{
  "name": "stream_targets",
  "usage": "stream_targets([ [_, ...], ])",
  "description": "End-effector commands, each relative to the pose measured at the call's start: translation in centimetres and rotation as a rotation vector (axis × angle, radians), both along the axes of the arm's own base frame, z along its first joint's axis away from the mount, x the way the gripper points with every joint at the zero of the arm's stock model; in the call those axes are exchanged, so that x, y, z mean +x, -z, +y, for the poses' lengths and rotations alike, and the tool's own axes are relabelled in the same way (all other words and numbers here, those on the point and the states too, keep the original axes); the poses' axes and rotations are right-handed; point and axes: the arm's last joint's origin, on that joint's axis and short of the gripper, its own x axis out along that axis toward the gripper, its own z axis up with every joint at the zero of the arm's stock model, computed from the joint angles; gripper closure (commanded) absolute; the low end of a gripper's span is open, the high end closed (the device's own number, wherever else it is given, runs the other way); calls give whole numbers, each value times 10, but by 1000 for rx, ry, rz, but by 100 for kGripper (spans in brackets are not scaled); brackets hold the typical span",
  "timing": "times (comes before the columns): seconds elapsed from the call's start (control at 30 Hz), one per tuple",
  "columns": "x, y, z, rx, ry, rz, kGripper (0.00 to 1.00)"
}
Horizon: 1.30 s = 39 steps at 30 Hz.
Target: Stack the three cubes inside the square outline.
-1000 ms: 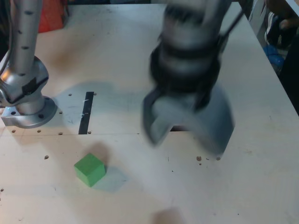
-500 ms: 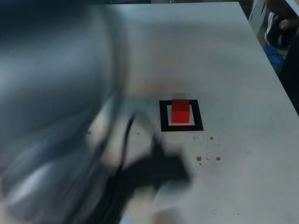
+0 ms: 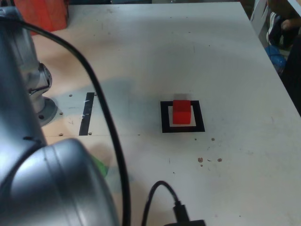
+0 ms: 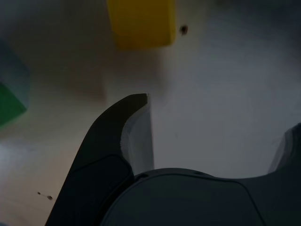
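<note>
Gripper [image 4: 216, 117]: fingers standing wide, empty, hovering off-centre near yellow cube [image 4: 141, 21] at twelve o'clock. Risk: closing misaligned, knocking it aside.

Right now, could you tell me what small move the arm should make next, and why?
Probably ease forward and down to bring the open fingers around the yellow cube: it lies just ahead, ungripped, while the red cube already sits in the square outline.
</note>
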Motion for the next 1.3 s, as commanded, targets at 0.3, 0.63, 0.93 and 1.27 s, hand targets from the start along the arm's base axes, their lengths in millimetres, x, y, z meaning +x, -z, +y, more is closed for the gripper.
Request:
stream_targets([
  [0.3,21,24,3,53,-8,20,4],
  [0.63,36,32,6,55,-15,21,6],
  [0.93,61,31,26,81,-26,20,7],
  [1.27,109,31,63,92,-104,14,7],
])
